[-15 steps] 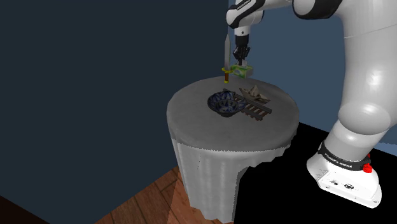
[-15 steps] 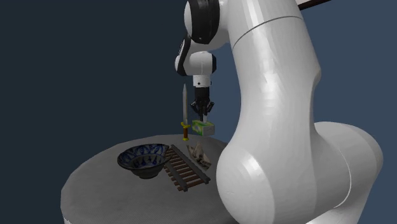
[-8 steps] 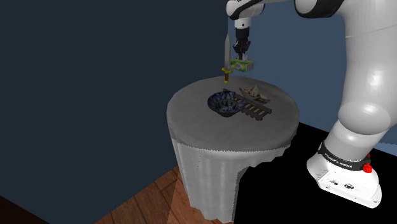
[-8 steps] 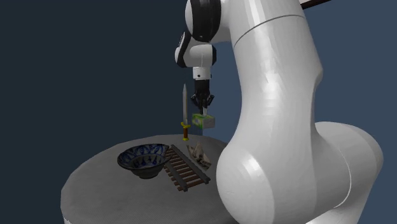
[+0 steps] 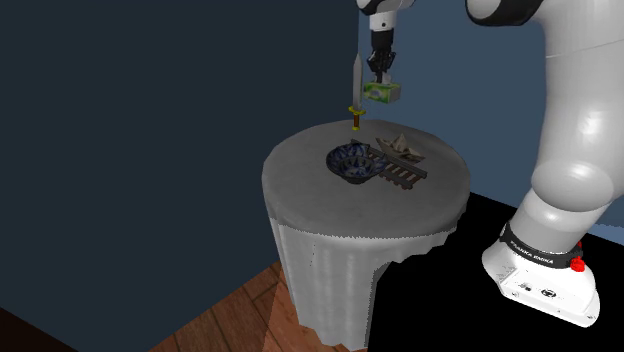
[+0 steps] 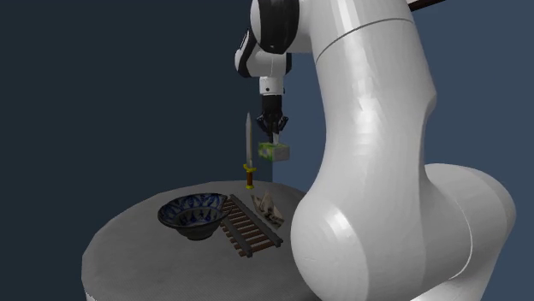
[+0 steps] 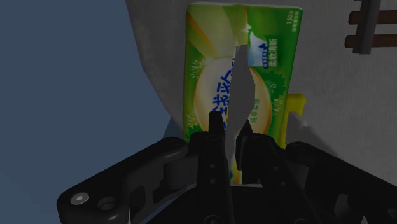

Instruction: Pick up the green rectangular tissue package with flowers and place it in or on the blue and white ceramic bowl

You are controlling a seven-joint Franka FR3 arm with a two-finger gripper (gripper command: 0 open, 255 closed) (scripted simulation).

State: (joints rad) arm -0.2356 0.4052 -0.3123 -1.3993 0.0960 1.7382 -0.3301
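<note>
The green tissue package [image 5: 383, 92] [image 6: 273, 152] hangs in the air above the far side of the round table, clasped by my gripper [image 5: 379, 80] [image 6: 272, 137]. In the wrist view the package [image 7: 216, 70] shows its green and yellow printed face, with my fingers [image 7: 215, 137] pinching a white flap at its middle. The blue and white patterned bowl [image 5: 352, 162] [image 6: 194, 215] sits on the table, nearer the stand than the package and toward the shoulder view's left of it.
A small sword [image 5: 356, 92] [image 6: 248, 152] stands upright near the table's far edge, close beside the package. A dark slatted rack [image 5: 404, 174] [image 6: 247, 229] and a small pale object [image 5: 404, 146] lie next to the bowl. The grey table [image 5: 330, 200] drops off all round.
My gripper has risen with the tissue package, lifting it from just above the tabletop to well above it. Bowl, sword and rack have not moved.
</note>
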